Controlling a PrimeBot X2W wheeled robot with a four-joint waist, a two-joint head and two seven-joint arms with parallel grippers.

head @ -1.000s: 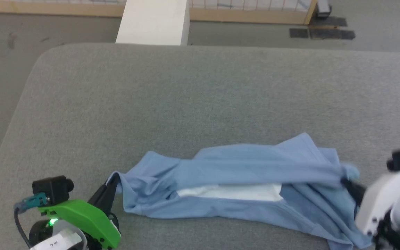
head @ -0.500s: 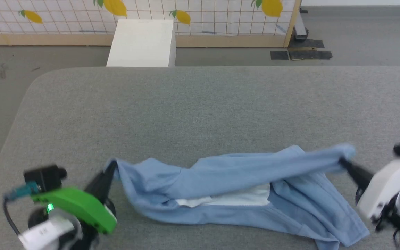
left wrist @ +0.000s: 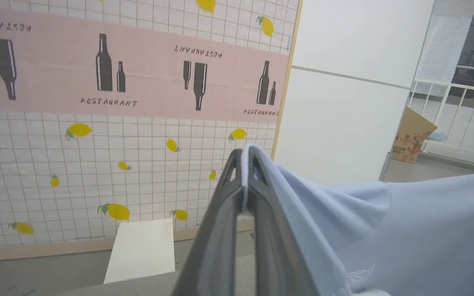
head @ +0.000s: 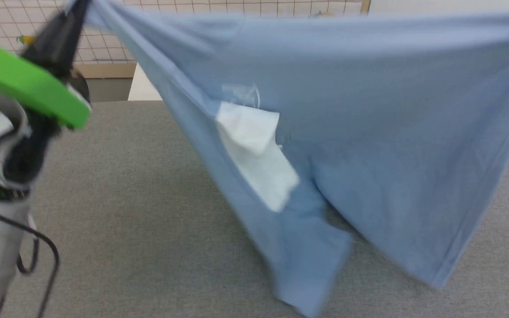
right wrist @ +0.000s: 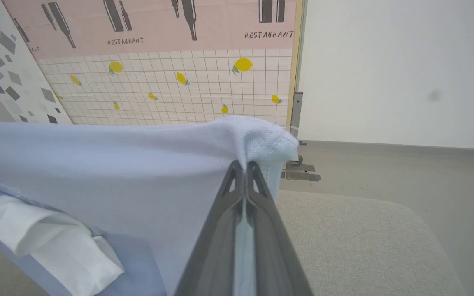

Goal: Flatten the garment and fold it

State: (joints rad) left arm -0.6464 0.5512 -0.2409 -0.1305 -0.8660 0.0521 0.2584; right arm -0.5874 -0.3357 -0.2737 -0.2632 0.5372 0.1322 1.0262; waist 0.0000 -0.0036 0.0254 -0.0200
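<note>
Lifted off the table (head: pixel 126 207), the garment (head: pixel 391 132) hangs before a RESTAURANT screen (left wrist: pixel 146 82)

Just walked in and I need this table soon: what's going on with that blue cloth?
The robot holds a light blue T-shirt up over the grey table, stretched between its two arms. The left pincer is shut on one upper corner, the right pincer on the other. The shirt hangs spread out, a white panel showing, its lower edge down near the table. It is not yet laid flat or folded.
</note>
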